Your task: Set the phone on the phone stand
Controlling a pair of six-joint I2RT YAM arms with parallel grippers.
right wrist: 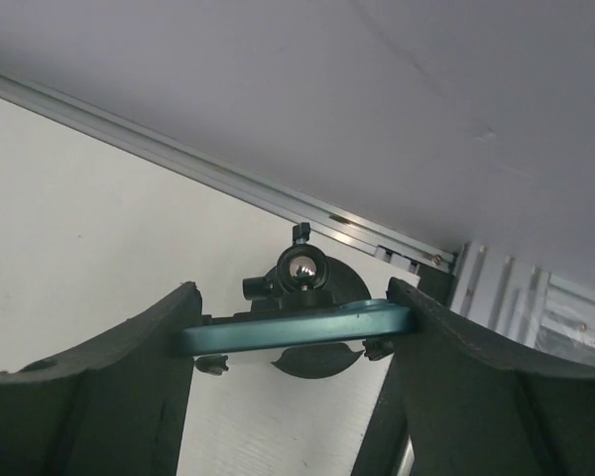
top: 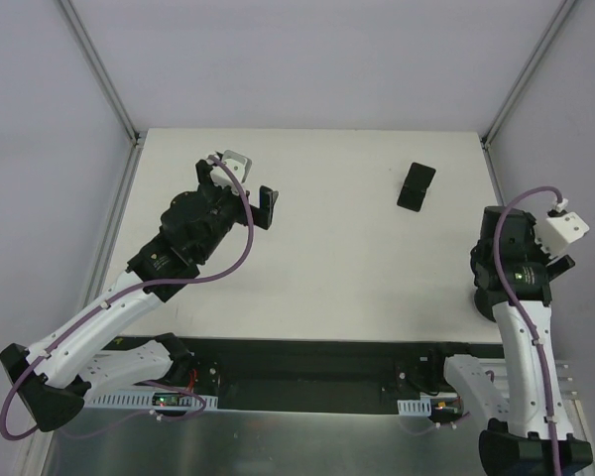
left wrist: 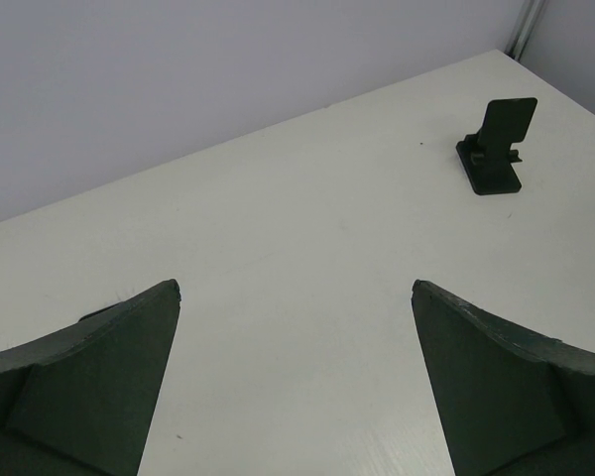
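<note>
The phone (right wrist: 297,327) shows edge-on in the right wrist view as a slim dark teal bar. My right gripper (right wrist: 296,302) is shut on it, one finger on each end. In the top view the right gripper (top: 488,280) is at the table's right edge and the phone is hidden under the arm. The phone stand (top: 416,186) is black with a tilted back plate. It stands empty at the far right of the table and also shows in the left wrist view (left wrist: 496,147). My left gripper (top: 240,188) is open and empty over the far left (left wrist: 296,286).
A round black base with a shiny ball joint (right wrist: 302,270) and small clips sits just behind the phone, near the right rail (right wrist: 178,159). White table (top: 327,248), grey walls on three sides. The arm bases are at the near edge.
</note>
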